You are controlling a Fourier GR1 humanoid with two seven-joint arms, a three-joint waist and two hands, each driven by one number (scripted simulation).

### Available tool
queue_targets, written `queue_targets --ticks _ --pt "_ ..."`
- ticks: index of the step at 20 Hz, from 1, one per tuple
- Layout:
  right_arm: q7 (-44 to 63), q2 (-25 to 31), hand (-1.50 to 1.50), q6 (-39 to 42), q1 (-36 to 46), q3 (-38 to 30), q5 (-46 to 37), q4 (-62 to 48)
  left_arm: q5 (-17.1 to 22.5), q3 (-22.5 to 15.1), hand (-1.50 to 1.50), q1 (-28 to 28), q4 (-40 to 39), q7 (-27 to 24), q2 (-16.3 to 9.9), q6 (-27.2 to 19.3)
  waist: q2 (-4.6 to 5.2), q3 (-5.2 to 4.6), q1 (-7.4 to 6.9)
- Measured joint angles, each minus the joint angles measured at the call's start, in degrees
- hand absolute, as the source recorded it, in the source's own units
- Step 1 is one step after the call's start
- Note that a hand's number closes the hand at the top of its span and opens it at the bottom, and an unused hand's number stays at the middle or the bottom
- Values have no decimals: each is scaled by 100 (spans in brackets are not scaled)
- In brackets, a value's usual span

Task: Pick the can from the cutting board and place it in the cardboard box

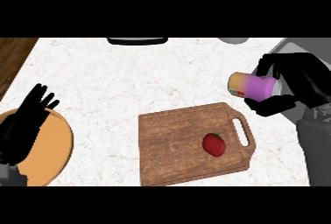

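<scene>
My right hand is curled round an orange and purple can and holds it tilted in the air, beyond the far right corner of the wooden cutting board. The board lies at the counter's middle, its handle slot on the right, with a red fruit lying on it. At the left edge my left hand rests open, fingers up, over a round tan container. A grey box with straight sides shows partly at the top right, behind my right hand.
A dark object and a grey round object sit at the counter's far edge. A dark wooden strip runs along the upper left. White marble counter stretches between the board and the left hand.
</scene>
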State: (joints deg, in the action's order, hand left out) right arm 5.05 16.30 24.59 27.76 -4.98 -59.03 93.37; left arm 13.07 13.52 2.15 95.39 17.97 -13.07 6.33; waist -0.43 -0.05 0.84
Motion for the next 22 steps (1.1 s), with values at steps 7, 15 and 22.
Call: queue_targets --ticks 7,15,22 --pt "833 217 150 252 413 -790 182 752 -56 -57 0 -72 -54 -133 70 63 21 1 -51" --pt "722 931 150 -130 988 -1423 226 -383 -98 -64 0 88 -206 -192 81 101 45 3 -109" --pt "-163 1533 150 -920 1360 -1552 151 -2071 -138 -84 0 140 -197 -184 116 84 61 7 -149"
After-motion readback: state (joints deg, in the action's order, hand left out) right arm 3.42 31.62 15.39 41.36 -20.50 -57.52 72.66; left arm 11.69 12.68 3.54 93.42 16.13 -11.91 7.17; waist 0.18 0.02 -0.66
